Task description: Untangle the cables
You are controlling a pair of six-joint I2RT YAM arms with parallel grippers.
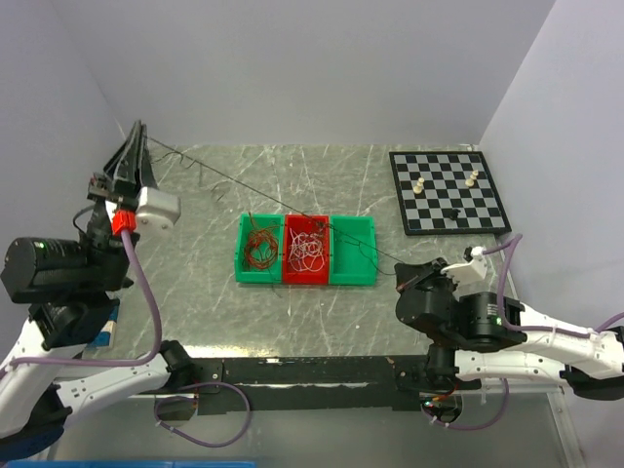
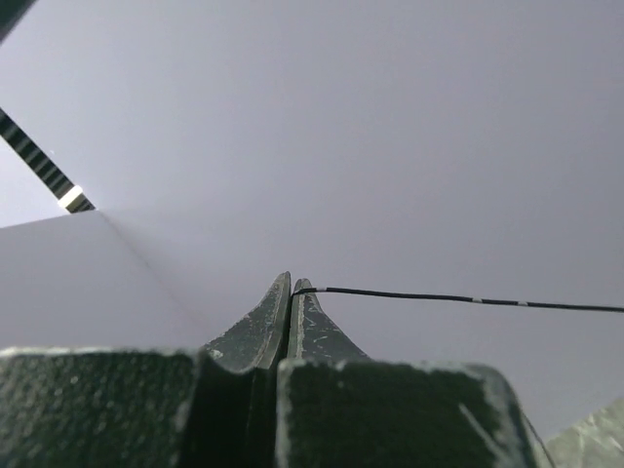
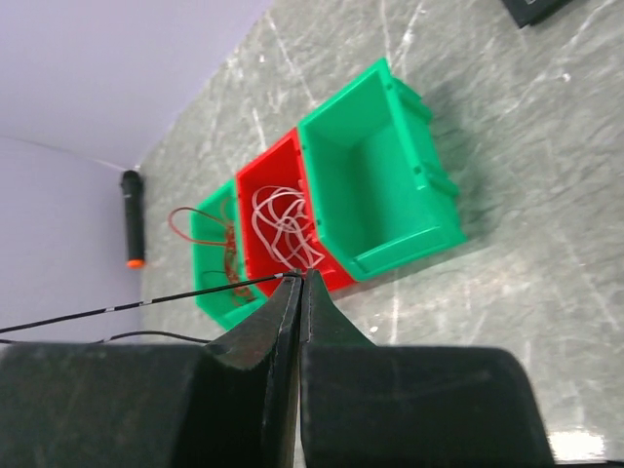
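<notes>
Left fingers (image 2: 263,327) and right fingers (image 3: 268,327) pinch a thin black cable (image 2: 439,297) taut between them; next it likely needs lowering into the empty green plastic bin (image 3: 385,185)

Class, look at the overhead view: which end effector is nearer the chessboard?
Right. The right end effector sits just off the near-left corner of the chessboard; the left end effector is raised far off to its left.
</notes>
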